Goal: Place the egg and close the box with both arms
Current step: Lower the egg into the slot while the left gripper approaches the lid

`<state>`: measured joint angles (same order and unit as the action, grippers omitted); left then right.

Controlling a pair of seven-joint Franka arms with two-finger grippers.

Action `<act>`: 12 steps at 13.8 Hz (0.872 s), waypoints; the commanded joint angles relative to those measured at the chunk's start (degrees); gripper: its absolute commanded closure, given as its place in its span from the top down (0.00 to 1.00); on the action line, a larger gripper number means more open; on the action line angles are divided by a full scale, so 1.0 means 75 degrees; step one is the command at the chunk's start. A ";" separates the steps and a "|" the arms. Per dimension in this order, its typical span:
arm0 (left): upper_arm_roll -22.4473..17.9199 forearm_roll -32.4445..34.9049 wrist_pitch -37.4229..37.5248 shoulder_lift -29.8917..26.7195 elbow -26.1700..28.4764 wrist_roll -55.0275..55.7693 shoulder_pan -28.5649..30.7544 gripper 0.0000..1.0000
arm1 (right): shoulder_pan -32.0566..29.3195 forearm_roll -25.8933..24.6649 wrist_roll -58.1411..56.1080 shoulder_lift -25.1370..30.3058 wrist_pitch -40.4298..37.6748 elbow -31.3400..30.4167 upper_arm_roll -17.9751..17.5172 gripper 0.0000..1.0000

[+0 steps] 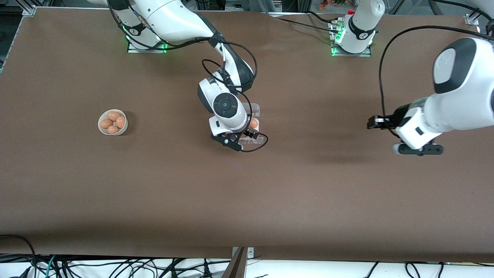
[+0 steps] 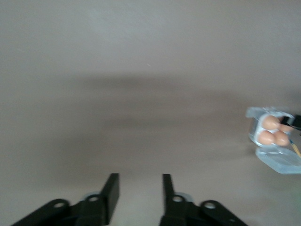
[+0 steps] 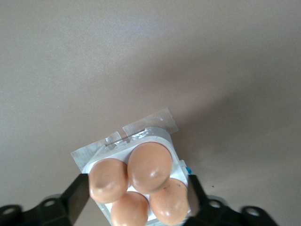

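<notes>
The box sits mid-table with its clear lid lying open on the side farther from the front camera. In the right wrist view its whitish tray holds several light-brown eggs, and one egg sits a little higher than the others. My right gripper hangs just over the tray, open, with its fingers on either side of the eggs and holding nothing. My left gripper is open and empty above bare table toward the left arm's end. Its wrist view shows the gripper and the box far off.
A round white bowl with several more eggs stands toward the right arm's end of the table. Strips of clear tape lie at the tray's edge. The brown table is bare nearer the front camera.
</notes>
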<state>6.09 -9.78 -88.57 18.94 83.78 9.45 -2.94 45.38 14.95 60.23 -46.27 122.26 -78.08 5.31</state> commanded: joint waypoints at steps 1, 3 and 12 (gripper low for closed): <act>0.0137 -0.0195 0.0138 0.0240 -0.0155 0.0601 -0.0496 0.32 | 0.0008 0.0092 -0.0002 -0.0089 -0.0012 0.0239 0.0018 1.00; 0.0137 -0.0254 0.0103 0.0404 -0.0178 0.1163 -0.1011 0.23 | -0.0039 0.0046 -0.0061 -0.0007 -0.0012 0.0251 0.0077 1.00; 0.0137 -0.2174 0.0068 0.1048 -0.0225 0.1869 -0.1751 0.12 | -0.0285 -0.0283 -0.4603 0.0661 -0.1451 0.0216 0.1843 1.00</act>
<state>7.61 -23.15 -88.64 24.49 83.76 22.89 -14.36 43.09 13.26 31.78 -43.12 115.40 -76.30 16.01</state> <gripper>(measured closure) 0.850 0.000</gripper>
